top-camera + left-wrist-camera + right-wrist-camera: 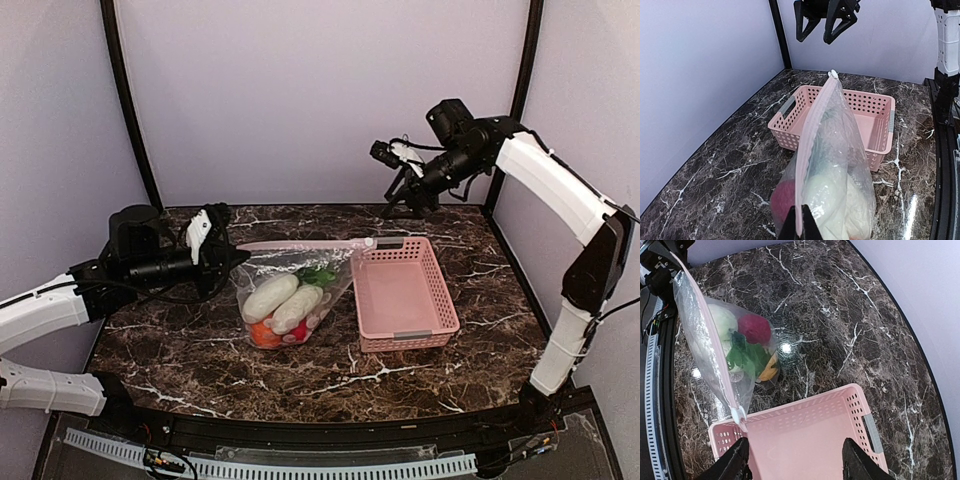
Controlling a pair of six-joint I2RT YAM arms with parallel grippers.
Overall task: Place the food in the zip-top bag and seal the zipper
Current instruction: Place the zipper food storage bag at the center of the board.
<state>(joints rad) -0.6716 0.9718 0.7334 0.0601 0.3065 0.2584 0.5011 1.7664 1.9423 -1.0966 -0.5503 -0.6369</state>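
With my left gripper (799, 223) clamped on the zipper (300, 245) at its left end, the zip-top bag (290, 290) of food (285, 305) touching the pink basket (405, 331), and my right gripper (402, 207) raised with jaws apart, I confirm the slider (368, 242) sits fully home before releasing.

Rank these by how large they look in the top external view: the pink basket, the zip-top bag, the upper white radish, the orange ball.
1. pink basket and zip-top bag: nearly alike, so not ranked apart
2. white radish
3. orange ball, partly hidden
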